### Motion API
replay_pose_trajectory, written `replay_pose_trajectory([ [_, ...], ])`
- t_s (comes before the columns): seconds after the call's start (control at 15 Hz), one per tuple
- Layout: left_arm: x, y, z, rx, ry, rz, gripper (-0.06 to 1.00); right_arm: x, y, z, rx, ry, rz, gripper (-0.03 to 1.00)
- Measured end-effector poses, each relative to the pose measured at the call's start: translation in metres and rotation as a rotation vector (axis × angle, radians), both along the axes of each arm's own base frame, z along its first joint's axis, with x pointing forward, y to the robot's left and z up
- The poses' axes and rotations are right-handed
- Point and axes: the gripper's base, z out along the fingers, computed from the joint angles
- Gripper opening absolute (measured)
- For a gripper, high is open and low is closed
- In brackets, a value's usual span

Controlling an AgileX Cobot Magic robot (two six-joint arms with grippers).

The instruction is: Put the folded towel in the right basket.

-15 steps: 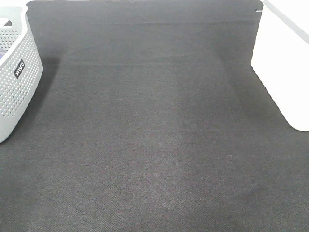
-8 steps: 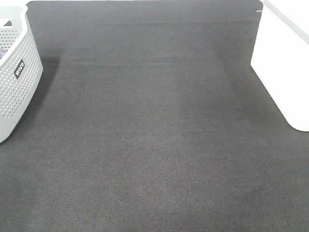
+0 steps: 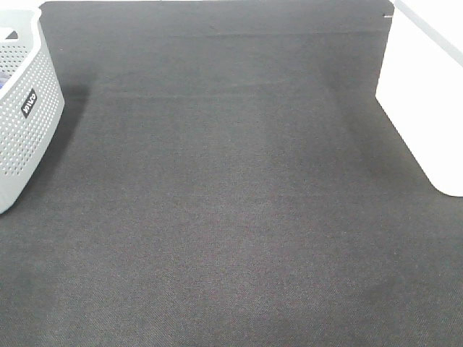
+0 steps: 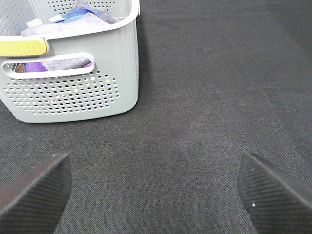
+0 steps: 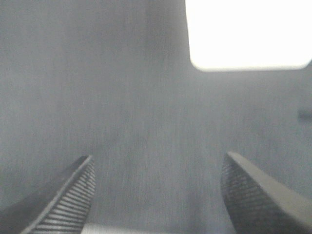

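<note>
The folded towel is not in view in any frame. The right basket [image 3: 427,94], white with plain walls and a rounded lower corner, stands at the right edge of the exterior high view and shows as an overexposed white block in the right wrist view [image 5: 246,34]. My left gripper [image 4: 153,187] is open and empty above the dark mat, near the grey basket. My right gripper [image 5: 156,187] is open and empty above the mat, short of the white basket. Neither gripper shows in the exterior high view.
A grey hole-patterned basket [image 3: 22,116] with a black label stands at the left edge; in the left wrist view [image 4: 73,92] it holds purple, blue and grey cloths. A dark mat [image 3: 231,202] covers the table between the baskets.
</note>
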Motion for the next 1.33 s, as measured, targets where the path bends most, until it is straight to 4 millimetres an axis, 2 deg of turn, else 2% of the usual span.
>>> replay_pose_trajectory([
  [1.33,0.0,0.0,0.0,0.0,0.0,0.0,0.88,-0.0075,-0.0003,0.0001,0.003,-0.057,0.0,0.69],
])
